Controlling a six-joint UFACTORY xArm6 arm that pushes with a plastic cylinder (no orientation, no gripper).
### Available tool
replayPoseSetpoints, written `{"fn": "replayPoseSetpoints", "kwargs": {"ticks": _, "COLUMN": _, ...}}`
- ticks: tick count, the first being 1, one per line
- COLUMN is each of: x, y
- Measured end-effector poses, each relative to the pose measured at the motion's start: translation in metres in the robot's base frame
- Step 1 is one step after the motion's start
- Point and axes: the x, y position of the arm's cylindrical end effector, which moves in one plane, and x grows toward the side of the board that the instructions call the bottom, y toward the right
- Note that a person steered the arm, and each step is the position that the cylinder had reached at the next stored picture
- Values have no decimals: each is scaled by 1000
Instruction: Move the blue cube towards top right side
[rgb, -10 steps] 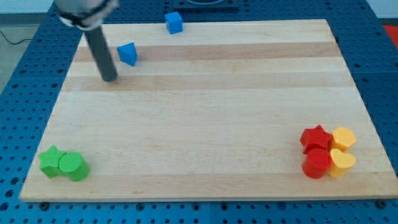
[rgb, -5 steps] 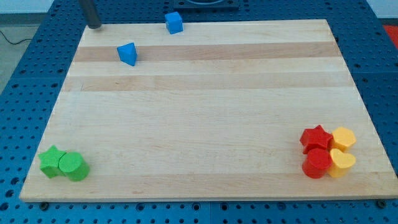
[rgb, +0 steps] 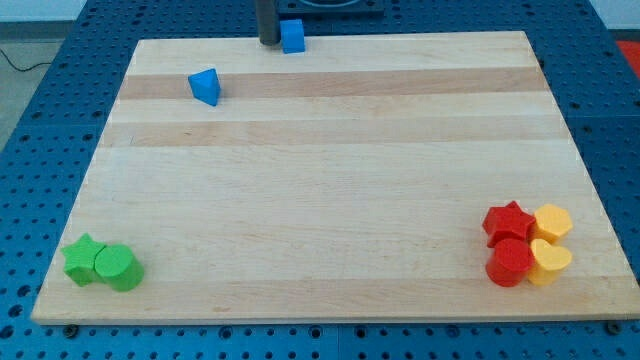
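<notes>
The blue cube (rgb: 292, 36) sits at the board's top edge, a little left of centre. My tip (rgb: 269, 42) is right against the cube's left side, touching it or nearly so. A blue triangular block (rgb: 205, 86) lies lower and to the left of the cube, apart from the tip.
A green star (rgb: 82, 258) and a green cylinder (rgb: 118, 268) sit at the bottom left corner. A red star (rgb: 508, 221), a red cylinder (rgb: 511, 262), a yellow hexagon (rgb: 552, 221) and a yellow heart (rgb: 549, 260) cluster at the bottom right. The wooden board (rgb: 330, 180) lies on a blue perforated table.
My tip moved from left of the blue triangular block up past the board's top left, then right to the cube's left side. The cube has shifted slightly right.
</notes>
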Motion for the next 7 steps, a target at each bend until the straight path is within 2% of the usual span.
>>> {"fn": "replayPoseSetpoints", "kwargs": {"ticks": 7, "x": 14, "y": 69}}
